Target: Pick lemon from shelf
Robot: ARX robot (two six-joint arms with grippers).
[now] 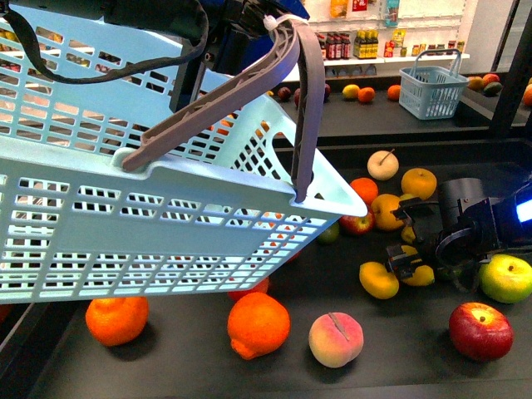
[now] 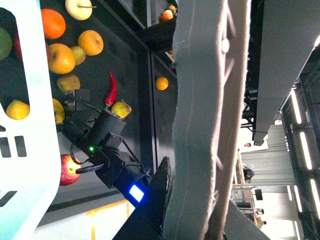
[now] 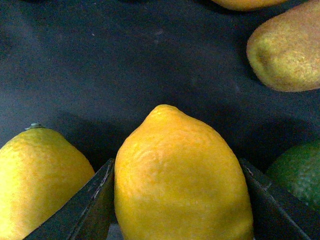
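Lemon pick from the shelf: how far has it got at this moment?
Done: the right gripper is down at the shelf deck, its fingers against both sides of one lemon. In hand: that grasp, with the lemon apparently not yet lifted. The left gripper holds the basket handle, basket tilted above the deck. Left: lift the lemon clear of the shelf.

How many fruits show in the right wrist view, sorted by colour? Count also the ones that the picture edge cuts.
Yellow: 2, the lemon between the claw fingers and a second lemon
Yellow-brown: 1, a rough fruit
Green: 1, a green fruit
Orange-yellow: 1, a sliver at the edge
Total: 5
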